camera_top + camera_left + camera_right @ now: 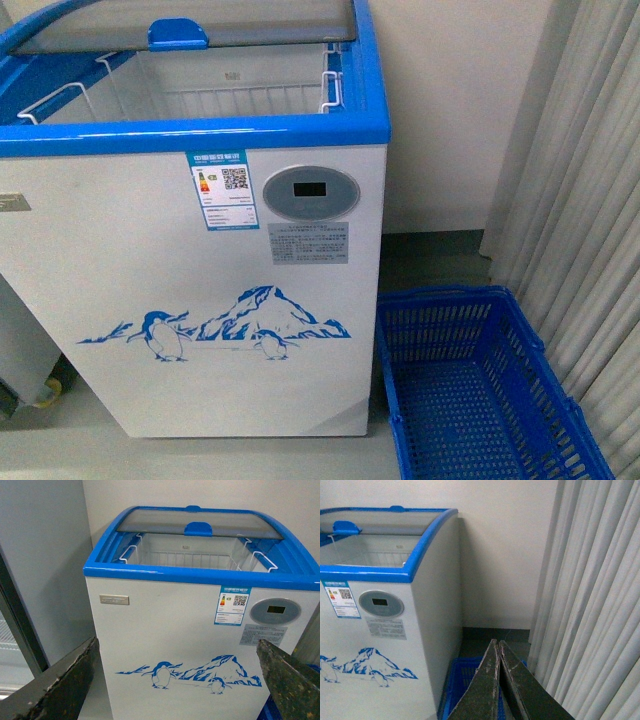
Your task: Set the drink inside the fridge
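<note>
- Dark, scuffed metal fingers of the left gripper (177,680) are standing wide apart in the left wrist view, one finger at each lower corner, with nothing between them; the gripper is hanging in front of the fridge's front wall, apart from it.
- The right gripper (498,680) is showing its two dark fingers pressed together with only a thin slit between them, holding nothing, and pointing toward the gap between the fridge and the pale pleated curtain (590,605).
- Neither arm is appearing in the front view.
- The large white chest fridge with a blue top rim (200,300) is standing on the floor against the cream wall; its curved glass lid (200,522) is sitting slid back, leaving the white wire basket (240,95) inside exposed.
- Its front is carrying a blue penguin-and-mountain drawing (215,325), a round grey display panel (311,192) and an energy label (221,190).
- A blue plastic slatted crate (480,390) is sitting on the floor just beside the fridge, next to the curtain.
- The drink is not showing in any view.
</note>
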Robot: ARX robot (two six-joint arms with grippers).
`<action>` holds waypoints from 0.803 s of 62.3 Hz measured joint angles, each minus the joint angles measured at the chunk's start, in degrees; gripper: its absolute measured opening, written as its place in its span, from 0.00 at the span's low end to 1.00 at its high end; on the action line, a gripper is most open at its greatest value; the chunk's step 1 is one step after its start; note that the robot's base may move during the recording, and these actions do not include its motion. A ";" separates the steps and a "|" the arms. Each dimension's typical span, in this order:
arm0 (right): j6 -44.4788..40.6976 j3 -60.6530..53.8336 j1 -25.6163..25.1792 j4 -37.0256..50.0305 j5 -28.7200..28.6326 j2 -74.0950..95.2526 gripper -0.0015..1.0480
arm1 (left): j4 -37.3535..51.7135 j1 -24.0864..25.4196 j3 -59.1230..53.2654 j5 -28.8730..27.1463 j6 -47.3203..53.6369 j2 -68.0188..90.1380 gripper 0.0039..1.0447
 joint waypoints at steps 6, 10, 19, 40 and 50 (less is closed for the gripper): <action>0.00 0.00 0.00 0.00 0.00 0.00 0.33 | 0.00 0.00 0.00 0.00 0.00 0.00 0.92; 0.00 0.00 0.02 0.00 0.00 0.00 0.48 | 0.00 0.00 0.00 0.00 0.00 0.00 0.92; 0.00 0.00 0.00 0.00 0.00 -0.02 0.73 | 0.00 0.00 0.00 0.00 0.00 0.00 0.92; 0.07 0.00 0.00 0.00 0.00 0.00 0.93 | 0.00 0.00 0.00 0.00 0.00 0.00 0.92; 0.07 0.00 0.00 0.00 0.00 0.00 0.93 | 0.00 0.00 0.00 0.00 0.00 0.00 0.92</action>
